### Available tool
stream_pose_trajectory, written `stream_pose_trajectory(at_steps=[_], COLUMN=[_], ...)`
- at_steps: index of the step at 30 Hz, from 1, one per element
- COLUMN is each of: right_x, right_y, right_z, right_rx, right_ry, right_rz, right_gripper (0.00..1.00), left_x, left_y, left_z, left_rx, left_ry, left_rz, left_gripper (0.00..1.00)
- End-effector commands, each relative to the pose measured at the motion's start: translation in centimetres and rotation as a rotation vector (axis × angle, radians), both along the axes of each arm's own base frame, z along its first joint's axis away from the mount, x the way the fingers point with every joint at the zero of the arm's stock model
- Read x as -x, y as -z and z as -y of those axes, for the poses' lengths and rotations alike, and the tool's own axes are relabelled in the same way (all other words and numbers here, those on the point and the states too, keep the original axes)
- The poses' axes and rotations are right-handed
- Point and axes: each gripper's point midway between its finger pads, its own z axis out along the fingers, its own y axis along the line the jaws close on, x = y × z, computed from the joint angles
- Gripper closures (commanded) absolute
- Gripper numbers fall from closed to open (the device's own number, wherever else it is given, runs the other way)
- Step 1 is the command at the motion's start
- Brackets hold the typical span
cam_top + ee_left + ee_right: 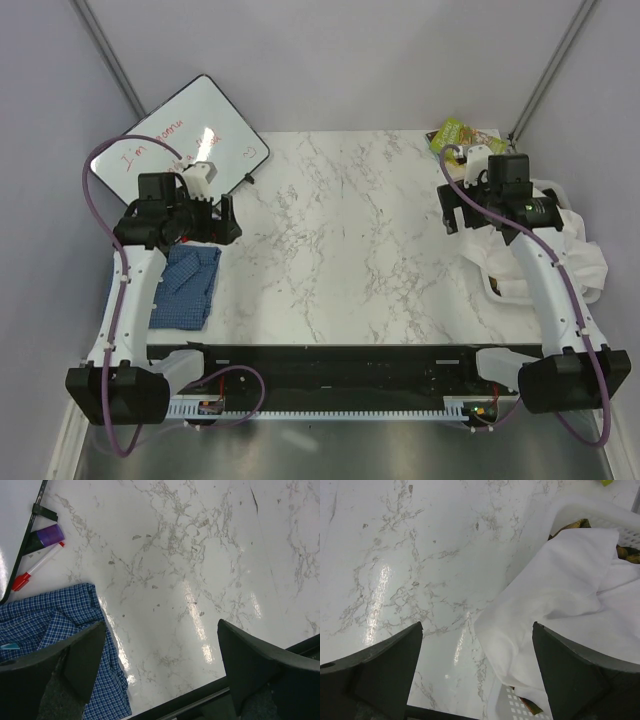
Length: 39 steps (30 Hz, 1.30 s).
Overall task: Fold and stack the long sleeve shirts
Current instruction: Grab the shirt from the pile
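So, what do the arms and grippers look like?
The left arm and right arm have white links, black joint housings and a looping purple cable each. The left gripper and right gripper are black, with broad dark fingers.

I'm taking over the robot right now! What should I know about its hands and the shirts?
Left gripper: open, holding nothing, above the table next to the blue checked shirt.
Right gripper: open, holding nothing, next to the white shirt.
Blue checked shirt: compact pile at the table's near left edge; how neatly it is folded cannot be told.
White shirt: crumpled, draped over a white basket at the right edge.
Done: no stack yet.
Left: fold the white shirt, check the blue one, stack both.
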Motion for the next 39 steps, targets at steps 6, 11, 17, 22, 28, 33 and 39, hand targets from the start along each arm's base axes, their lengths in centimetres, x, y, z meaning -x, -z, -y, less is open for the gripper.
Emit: stream_pose_trajectory(at_steps=[6, 11, 17, 22, 28, 33, 39], right_x=[-1.8, -2.7, -3.0, -1.8, -0.8, -1.1, -1.1], right_y=[-2.8, -2.4, 1.2, 5.7, 8.9, 2.9, -10.0], right_z=[9.0, 13.4, 17.8, 18.7, 18.3, 15.7, 10.2], right_rx=[0.073, 0.179, 0.197, 0.196, 0.171, 0.089, -0.027], right_ry=[0.11, 0.158, 0.227, 0.211, 0.189, 0.109, -0.028], right_rz=[-0.045, -0.091, -0.213, -0.337, -0.419, -0.292, 0.073], right_gripper=[0.02, 0.02, 0.02, 0.02, 0.09, 0.86, 1.0], left_x=[0.1, 0.1, 0.2, 0.3, 0.3, 0.3, -0.1], left_y=[-3.8, -3.6, -2.9, -3.0, -2.8, -3.0, -4.2], left_z=[0.4, 0.5, 1.0, 1.2, 1.3, 1.5, 2.0], left_rx=[-0.01, -0.009, 0.011, 0.016, 0.023, 0.038, 0.073], left_ry=[0.055, 0.069, 0.09, 0.106, 0.109, 0.104, 0.103], left_rz=[0.105, 0.104, 0.083, 0.087, 0.079, 0.076, 0.094], left_gripper=[0.0, 0.01, 0.0, 0.01, 0.01, 0.01, 0.01])
